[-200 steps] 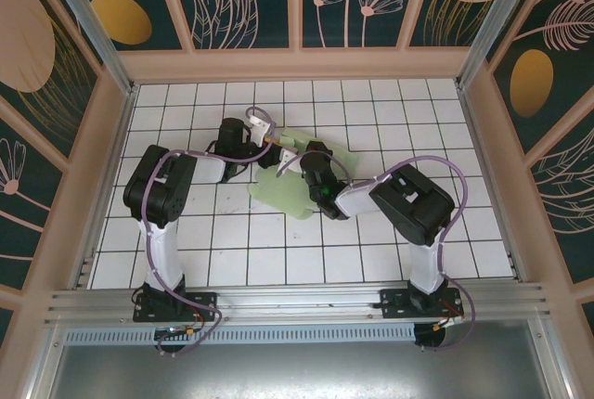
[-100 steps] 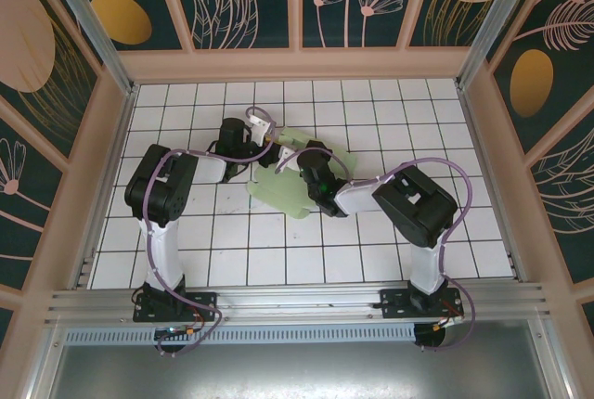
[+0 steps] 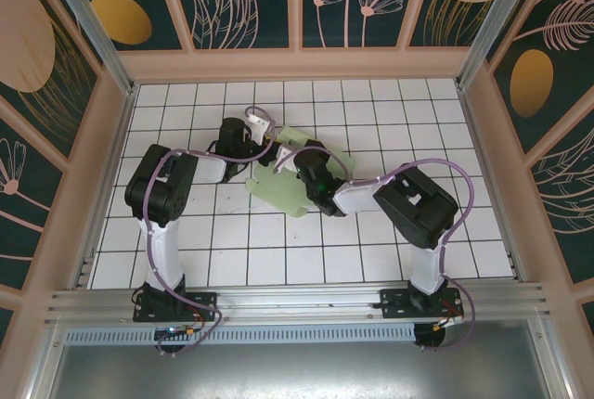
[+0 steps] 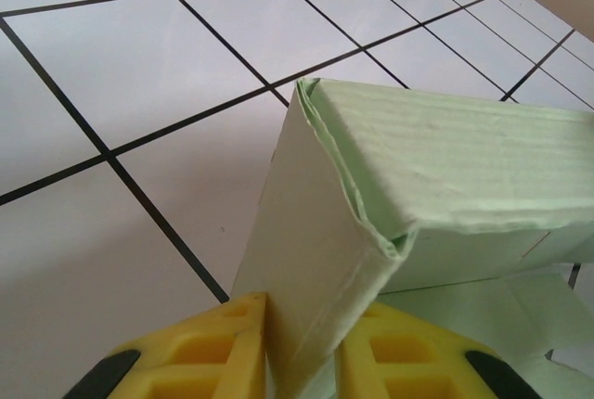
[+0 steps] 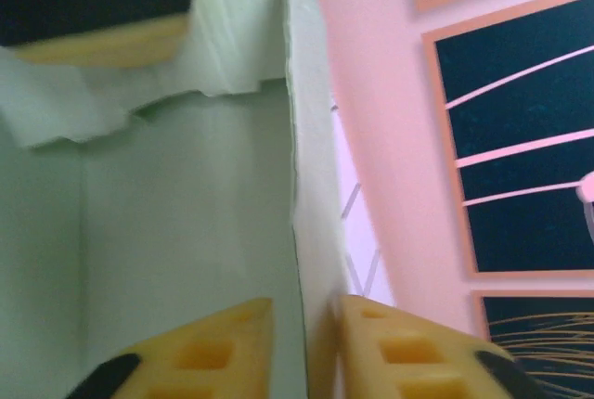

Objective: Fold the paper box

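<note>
Part-folded box sits between both grippers, equally near each. The left gripper pinches a doubled wall narrow; that wall runs ahead and rightward. The right gripper is opening around an upright wall, with the rest of the card to its left.

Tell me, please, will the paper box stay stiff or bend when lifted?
Probably floppy: the paper box is thin card, and its folded corner shows loose layers. Likely very light, as the left gripper pinches just one thin wall. It may tear easily; the right wrist view shows a ragged edge.
</note>
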`<act>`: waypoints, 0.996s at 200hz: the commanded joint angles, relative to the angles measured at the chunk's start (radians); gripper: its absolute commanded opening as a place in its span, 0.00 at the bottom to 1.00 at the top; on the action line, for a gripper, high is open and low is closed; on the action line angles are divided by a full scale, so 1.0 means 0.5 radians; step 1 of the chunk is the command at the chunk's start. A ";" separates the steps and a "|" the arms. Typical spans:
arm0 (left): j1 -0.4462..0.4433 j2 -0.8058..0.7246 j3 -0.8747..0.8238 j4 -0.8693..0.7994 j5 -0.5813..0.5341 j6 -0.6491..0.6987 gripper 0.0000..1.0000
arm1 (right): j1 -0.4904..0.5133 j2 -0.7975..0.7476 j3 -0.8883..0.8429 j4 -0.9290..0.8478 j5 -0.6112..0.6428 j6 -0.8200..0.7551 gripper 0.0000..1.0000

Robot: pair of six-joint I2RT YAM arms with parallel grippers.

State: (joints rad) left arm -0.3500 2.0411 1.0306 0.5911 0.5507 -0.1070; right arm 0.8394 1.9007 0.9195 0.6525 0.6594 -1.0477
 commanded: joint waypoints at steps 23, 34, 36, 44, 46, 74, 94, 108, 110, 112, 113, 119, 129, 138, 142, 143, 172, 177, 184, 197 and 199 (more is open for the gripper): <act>-0.012 0.001 -0.021 0.020 -0.035 0.057 0.21 | 0.024 -0.171 0.090 -0.347 -0.228 0.386 0.51; -0.012 0.000 -0.019 0.018 -0.037 0.061 0.22 | 0.010 -0.220 0.114 -0.482 -0.319 0.506 0.57; -0.012 0.001 -0.018 0.019 -0.034 0.059 0.21 | 0.007 -0.229 0.118 -0.508 -0.342 0.529 0.58; -0.012 0.001 -0.015 0.017 -0.032 0.061 0.22 | 0.000 -0.270 0.128 -0.602 -0.436 0.619 0.62; -0.012 0.000 -0.016 0.016 -0.033 0.058 0.22 | -0.003 -0.282 0.132 -0.623 -0.458 0.640 0.62; -0.012 0.008 -0.010 0.011 -0.025 0.061 0.22 | -0.046 -0.443 0.131 -0.789 -0.779 0.980 0.68; -0.012 0.010 -0.005 0.006 -0.025 0.060 0.22 | -0.096 -0.570 0.095 -0.784 -0.984 1.194 0.68; -0.012 0.010 -0.004 0.005 -0.024 0.061 0.23 | -0.159 -0.659 0.069 -0.761 -1.140 1.378 0.68; -0.012 0.010 -0.004 0.005 -0.023 0.061 0.23 | -0.170 -0.669 0.069 -0.758 -1.160 1.402 0.68; -0.012 0.012 -0.003 0.005 -0.023 0.061 0.23 | -0.183 -0.680 0.066 -0.755 -1.181 1.436 0.68; -0.012 0.013 -0.003 0.005 -0.022 0.061 0.23 | -0.188 -0.684 0.066 -0.754 -1.196 1.450 0.68; -0.012 0.012 -0.003 0.005 -0.023 0.058 0.23 | -0.231 -0.711 0.068 -0.747 -1.268 1.548 0.68; -0.012 0.010 -0.005 0.005 -0.016 0.063 0.23 | -0.312 -0.734 0.092 -0.745 -1.356 1.754 0.67; -0.012 0.010 -0.006 0.005 -0.013 0.066 0.24 | -0.394 -0.722 0.143 -0.777 -1.430 1.963 0.67; -0.012 0.009 -0.006 0.008 -0.010 0.065 0.24 | -0.429 -0.708 0.173 -0.802 -1.467 2.052 0.66; -0.012 0.008 -0.007 0.008 -0.009 0.066 0.24 | -0.436 -0.704 0.181 -0.808 -1.476 2.070 0.66; -0.012 -0.010 -0.020 0.018 0.015 0.071 0.24 | -0.667 -0.463 0.517 -1.129 -1.787 2.535 0.65; -0.012 -0.010 -0.022 0.020 0.018 0.070 0.24 | -0.692 -0.410 0.575 -1.180 -1.851 2.570 0.66; -0.012 -0.011 -0.027 0.020 0.024 0.068 0.24 | -0.718 -0.336 0.650 -1.247 -1.934 2.601 0.65; -0.012 -0.008 -0.030 0.026 0.035 0.064 0.24 | -0.753 -0.189 0.811 -1.403 -2.033 2.628 0.66; -0.012 -0.010 -0.032 0.026 0.038 0.062 0.24 | -0.759 -0.164 0.833 -1.428 -2.053 2.630 0.65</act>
State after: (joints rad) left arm -0.3500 2.0411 1.0302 0.5945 0.5446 -0.0933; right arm 0.4843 1.7088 1.2289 0.1196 -0.1898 0.1120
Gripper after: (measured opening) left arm 0.238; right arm 0.655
